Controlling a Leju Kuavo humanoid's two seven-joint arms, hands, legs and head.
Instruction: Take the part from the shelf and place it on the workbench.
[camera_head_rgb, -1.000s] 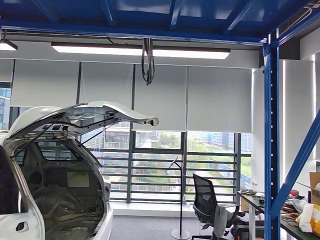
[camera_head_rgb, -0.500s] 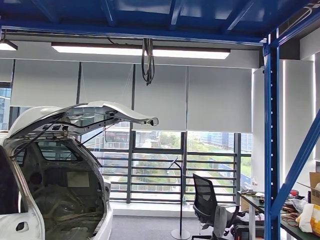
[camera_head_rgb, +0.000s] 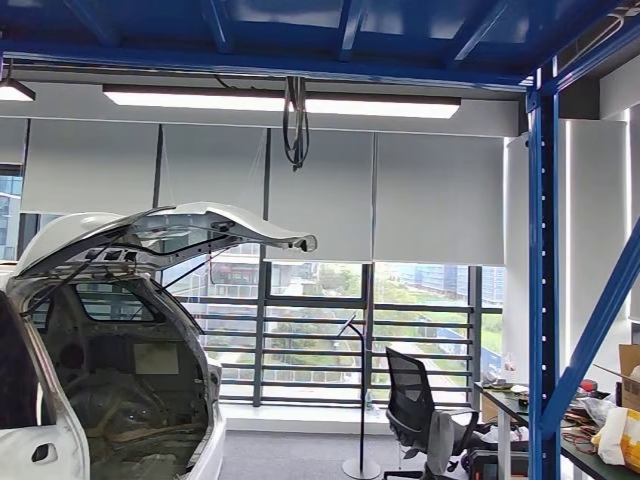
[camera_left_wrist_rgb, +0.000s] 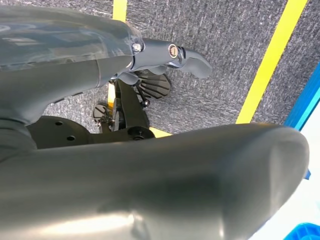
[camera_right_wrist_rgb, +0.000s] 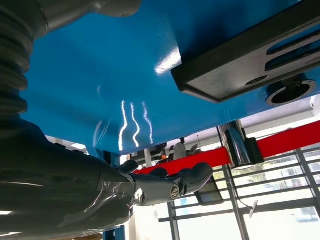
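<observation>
Robot hands near a glossy blue shelf panel, beside a white car.

The right hand (camera_right_wrist_rgb: 166, 186), smooth dark grey with fingers stretched almost straight, holds nothing and reaches beneath a shiny blue panel (camera_right_wrist_rgb: 113, 75) carrying a flat black slotted part (camera_right_wrist_rgb: 245, 60). The left hand (camera_left_wrist_rgb: 170, 52), fingers extended and empty, hangs over coarse grey carpet (camera_left_wrist_rgb: 226, 45) striped with yellow tape (camera_left_wrist_rgb: 270, 60). Ahead, a white car (camera_head_rgb: 113, 330) stands with its tailgate raised.

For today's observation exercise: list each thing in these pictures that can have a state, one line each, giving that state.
car tailgate: raised open
ceiling light: on
roller blinds: lowered partway
office chair: unoccupied
left hand: holds nothing, above the floor
right hand: fingers extended, holding nothing, below a blue panel
</observation>
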